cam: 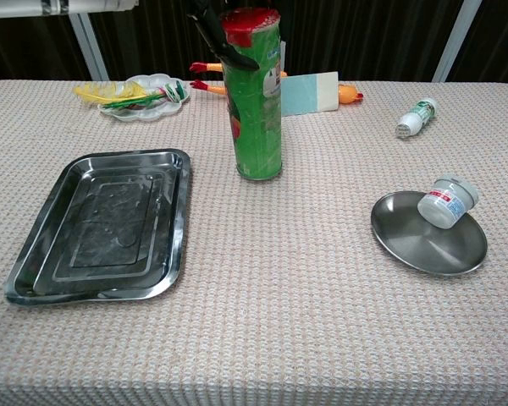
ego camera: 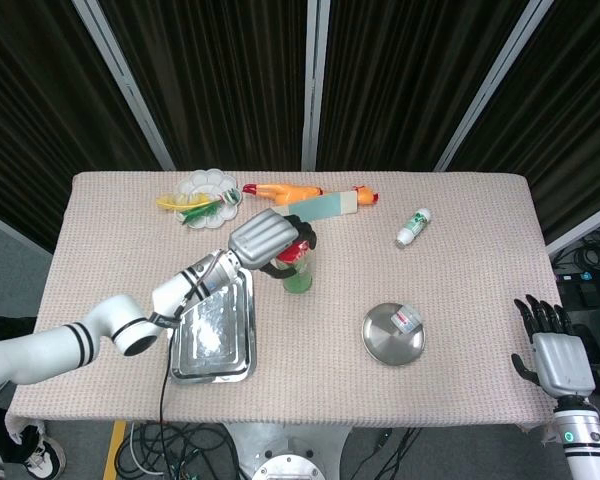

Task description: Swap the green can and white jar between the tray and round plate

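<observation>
My left hand [ego camera: 268, 238] grips the top of the tall green can [cam: 254, 110], which has a red lid. The can [ego camera: 297, 272] stands upright at the table's middle, right of the steel tray [ego camera: 212, 325], and its base looks set on the cloth. The tray [cam: 102, 224] holds nothing. The white jar [cam: 446, 201] leans on the far rim of the round plate [cam: 427, 237] at the right; both also show as jar [ego camera: 407, 320] and plate [ego camera: 385, 340] in the head view. My right hand [ego camera: 552, 350] hangs open beyond the table's right front corner.
At the back lie a white palette dish with coloured tools [ego camera: 205, 200], an orange rubber chicken [ego camera: 295, 190], a teal card [ego camera: 325, 208] and a small white bottle on its side [ego camera: 413, 227].
</observation>
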Robot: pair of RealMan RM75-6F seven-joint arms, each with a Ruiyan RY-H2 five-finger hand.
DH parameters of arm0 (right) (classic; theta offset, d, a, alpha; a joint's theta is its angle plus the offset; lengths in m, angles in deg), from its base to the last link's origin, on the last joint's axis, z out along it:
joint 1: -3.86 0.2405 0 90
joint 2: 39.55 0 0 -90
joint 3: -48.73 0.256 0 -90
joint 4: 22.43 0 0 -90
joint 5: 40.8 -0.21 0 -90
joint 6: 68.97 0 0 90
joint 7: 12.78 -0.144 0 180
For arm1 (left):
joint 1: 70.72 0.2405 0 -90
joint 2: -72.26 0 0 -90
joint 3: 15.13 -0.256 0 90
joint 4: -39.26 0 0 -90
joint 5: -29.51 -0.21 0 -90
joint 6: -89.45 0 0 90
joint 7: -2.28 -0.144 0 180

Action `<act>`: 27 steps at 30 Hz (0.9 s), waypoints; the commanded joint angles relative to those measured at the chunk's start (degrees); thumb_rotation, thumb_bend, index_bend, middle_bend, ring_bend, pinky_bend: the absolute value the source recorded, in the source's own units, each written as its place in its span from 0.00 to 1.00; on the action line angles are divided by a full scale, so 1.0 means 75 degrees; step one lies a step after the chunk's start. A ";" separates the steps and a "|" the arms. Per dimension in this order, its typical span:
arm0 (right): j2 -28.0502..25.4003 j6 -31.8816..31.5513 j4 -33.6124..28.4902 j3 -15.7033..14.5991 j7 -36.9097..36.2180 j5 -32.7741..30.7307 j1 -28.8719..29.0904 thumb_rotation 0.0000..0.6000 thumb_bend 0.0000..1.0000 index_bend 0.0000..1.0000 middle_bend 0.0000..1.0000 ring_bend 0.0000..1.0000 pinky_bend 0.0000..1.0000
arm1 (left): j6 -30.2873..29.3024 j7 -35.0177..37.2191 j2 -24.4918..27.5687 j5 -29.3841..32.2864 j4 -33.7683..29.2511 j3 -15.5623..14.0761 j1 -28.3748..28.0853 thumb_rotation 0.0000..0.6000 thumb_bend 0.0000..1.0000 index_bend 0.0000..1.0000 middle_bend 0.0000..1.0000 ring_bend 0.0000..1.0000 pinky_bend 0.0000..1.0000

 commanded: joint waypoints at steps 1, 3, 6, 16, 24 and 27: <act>0.0037 0.0045 0.0050 -0.0016 -0.0053 -0.0012 0.0011 1.00 0.27 0.00 0.00 0.00 0.00 | -0.0031 0.0281 -0.0236 -0.0048 0.0307 -0.0124 -0.0157 1.00 0.28 0.42 0.40 0.35 0.63; 0.0044 0.0052 0.0081 -0.0017 -0.0088 -0.0013 0.0010 1.00 0.27 0.00 0.00 0.00 0.00 | -0.0070 0.0395 -0.0251 -0.0068 0.0365 -0.0182 -0.0176 1.00 0.28 0.42 0.39 0.35 0.61; 0.0039 0.0031 0.0093 -0.0002 -0.0124 -0.0003 0.0009 1.00 0.27 0.00 0.00 0.00 0.00 | -0.0108 0.0425 -0.0214 -0.0124 0.0379 -0.0301 -0.0185 1.00 0.27 0.36 0.35 0.32 0.57; 0.0062 0.0116 0.0029 -0.0023 -0.0009 -0.0015 0.0048 1.00 0.27 0.00 0.00 0.00 0.00 | -0.0615 0.0038 -0.0124 -0.0110 0.0201 -0.0397 -0.0082 1.00 0.23 0.12 0.09 0.06 0.26; 0.0081 0.0350 -0.0058 -0.0064 0.0044 0.0032 0.0183 1.00 0.27 0.00 0.00 0.00 0.00 | -0.0831 -0.0399 0.0231 0.0095 -0.0367 -0.0465 0.0121 1.00 0.22 0.11 0.09 0.05 0.25; 0.0080 0.0484 -0.0182 -0.0093 0.0176 0.0118 0.0297 1.00 0.26 0.00 0.00 0.00 0.00 | -0.1037 -0.0931 0.0523 0.0355 -0.0726 -0.0549 0.0433 1.00 0.22 0.11 0.09 0.04 0.25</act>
